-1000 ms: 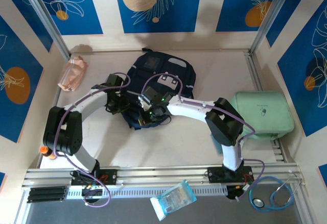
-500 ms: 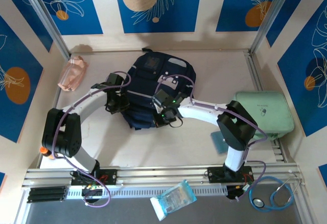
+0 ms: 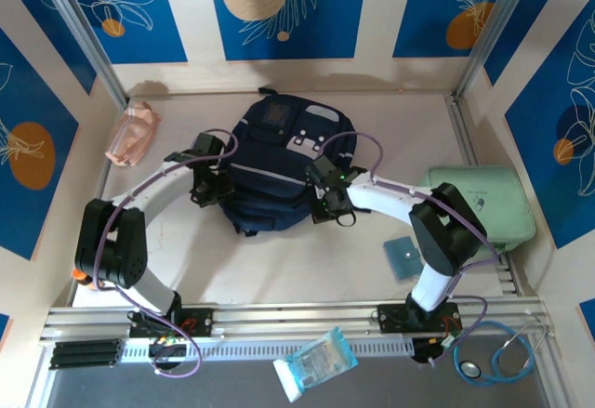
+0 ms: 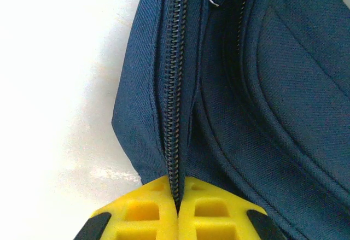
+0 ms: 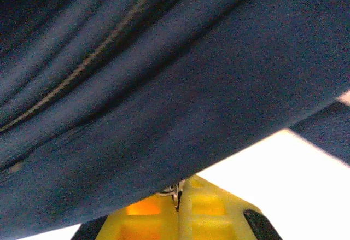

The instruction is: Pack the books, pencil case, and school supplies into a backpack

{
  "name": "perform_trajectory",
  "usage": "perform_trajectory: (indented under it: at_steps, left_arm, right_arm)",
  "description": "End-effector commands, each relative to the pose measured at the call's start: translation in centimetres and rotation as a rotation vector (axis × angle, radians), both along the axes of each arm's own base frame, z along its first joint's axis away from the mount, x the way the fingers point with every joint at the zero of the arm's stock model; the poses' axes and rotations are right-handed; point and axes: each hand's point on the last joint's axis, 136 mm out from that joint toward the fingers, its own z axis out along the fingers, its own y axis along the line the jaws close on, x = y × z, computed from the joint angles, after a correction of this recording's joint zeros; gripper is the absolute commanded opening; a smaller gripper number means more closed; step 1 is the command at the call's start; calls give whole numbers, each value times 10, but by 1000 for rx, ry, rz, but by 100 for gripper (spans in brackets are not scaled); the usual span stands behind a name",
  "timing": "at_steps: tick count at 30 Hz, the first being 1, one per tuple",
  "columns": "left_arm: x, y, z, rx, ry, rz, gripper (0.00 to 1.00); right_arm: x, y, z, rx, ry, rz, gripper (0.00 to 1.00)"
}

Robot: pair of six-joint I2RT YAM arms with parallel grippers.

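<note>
Backpack [image 3: 270, 143] lies flat, its long axis running near-to-far, top farthest away.

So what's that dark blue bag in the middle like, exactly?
The backpack is dark navy woven fabric, lying flat on the white table, towards the far side. Its top face carries grey-white patches and a thin pale stripe. A dark zip runs along its side seam. The left gripper is shut on that zip edge at the bag's left side. The right gripper is shut on its right lower edge, apparently pinching a small metal piece.
</note>
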Motion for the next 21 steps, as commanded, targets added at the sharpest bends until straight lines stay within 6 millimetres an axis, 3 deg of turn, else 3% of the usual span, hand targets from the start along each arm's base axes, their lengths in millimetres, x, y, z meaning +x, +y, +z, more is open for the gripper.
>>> perform_trajectory:
  at_steps: [1,12,21]
  left_arm:
    - [5,26,18,88,-49,33,2]
    - [0,23,18,46,-12,-28,2]
    - [-13,11,23,-17,19,-131,1]
  right_arm:
    - [22,-36,13,-95,-87,-56,0]
    - [80,-43,23,14,-167,-58,6]
    - [112,-90,4,70,-77,-303,11]
